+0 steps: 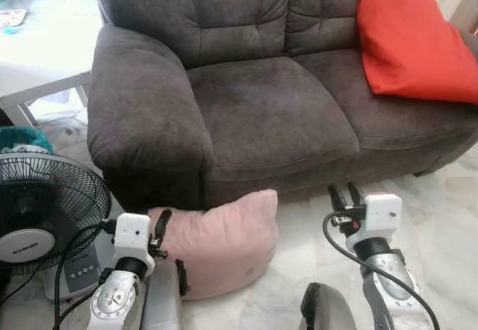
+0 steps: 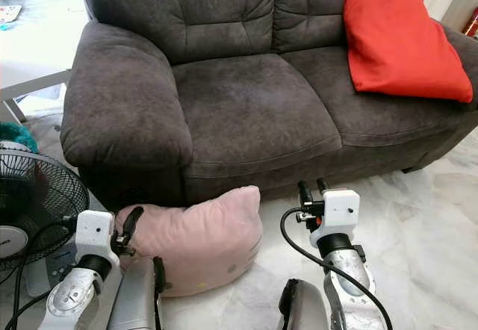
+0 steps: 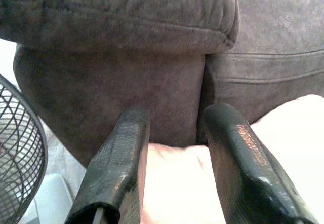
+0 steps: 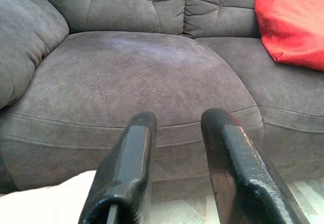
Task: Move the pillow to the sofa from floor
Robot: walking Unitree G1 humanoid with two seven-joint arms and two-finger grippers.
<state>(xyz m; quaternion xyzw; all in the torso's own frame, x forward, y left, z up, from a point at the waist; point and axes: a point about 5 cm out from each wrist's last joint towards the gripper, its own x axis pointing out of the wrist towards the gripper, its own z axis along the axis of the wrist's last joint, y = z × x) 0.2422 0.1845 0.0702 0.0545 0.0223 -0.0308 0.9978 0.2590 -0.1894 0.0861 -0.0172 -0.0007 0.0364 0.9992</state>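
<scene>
— Two grippers, nearest the camera. How do they stand?

— Both are raised in front of the robot. The left gripper (image 1: 163, 219) is at the left edge of the pink pillow (image 1: 224, 244), and in the left wrist view its fingers (image 3: 119, 168) are spread apart with the pillow's pale cloth showing between and beneath them. Whether they touch it, I cannot tell.

— And the right one?

— The right gripper (image 1: 344, 194) hangs over the marble floor (image 1: 441, 225), just to the right of the pillow and apart from it. Its fingers (image 4: 126, 168) are also spread, with nothing between them.

— Where is the pillow itself?

— On the floor, pressed up against the front of the grey sofa (image 1: 261, 113), below the left armrest and the left seat cushion.

— What is beside it?

— A black fan (image 1: 41, 210) stands on the floor to the left, near the left arm, with its control panel just beside the pillow.

— And farther back?

— The sofa's two seat cushions; a red pillow (image 1: 411, 39) leans against the backrest on the right one. A white table (image 1: 37, 54) sits beyond the left armrest.
</scene>
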